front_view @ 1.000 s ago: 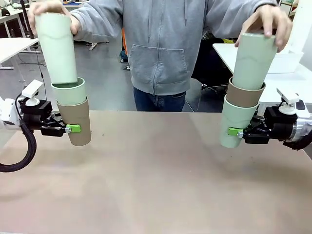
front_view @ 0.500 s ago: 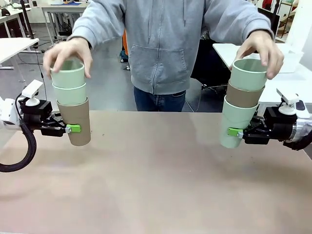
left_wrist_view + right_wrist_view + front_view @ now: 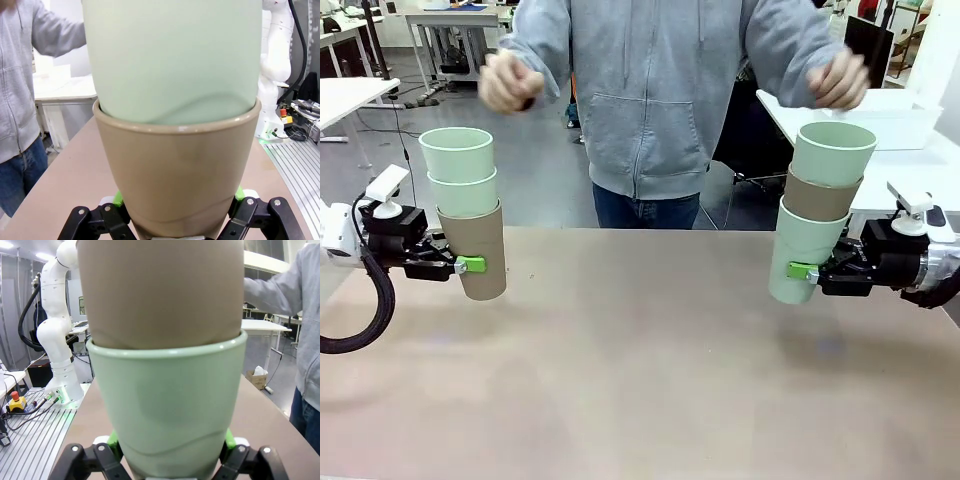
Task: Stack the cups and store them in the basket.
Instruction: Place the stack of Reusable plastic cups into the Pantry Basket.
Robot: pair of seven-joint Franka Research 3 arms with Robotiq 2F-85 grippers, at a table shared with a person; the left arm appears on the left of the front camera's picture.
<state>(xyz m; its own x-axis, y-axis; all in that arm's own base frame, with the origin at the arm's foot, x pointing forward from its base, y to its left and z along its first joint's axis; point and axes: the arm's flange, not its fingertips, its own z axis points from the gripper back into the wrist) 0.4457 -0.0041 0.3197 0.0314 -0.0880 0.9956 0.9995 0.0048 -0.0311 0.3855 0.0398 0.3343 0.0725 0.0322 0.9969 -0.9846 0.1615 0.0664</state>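
My left gripper is shut on a tan cup held upright above the table, with two mint green cups nested in it. In the left wrist view the tan cup sits between my green pads, a mint cup rising out of it. My right gripper is shut on a mint cup that carries a tan cup and a mint cup. The right wrist view shows that mint cup gripped, the tan cup inside it. The basket is out of view.
A person in a grey hoodie stands at the far side with both hands raised, clear of the stacks. The brown table spreads bare between the arms. White tables stand behind.
The person has pushed a mint cup down onto each stack, let go and lifted both hands away. Neither arm has moved.
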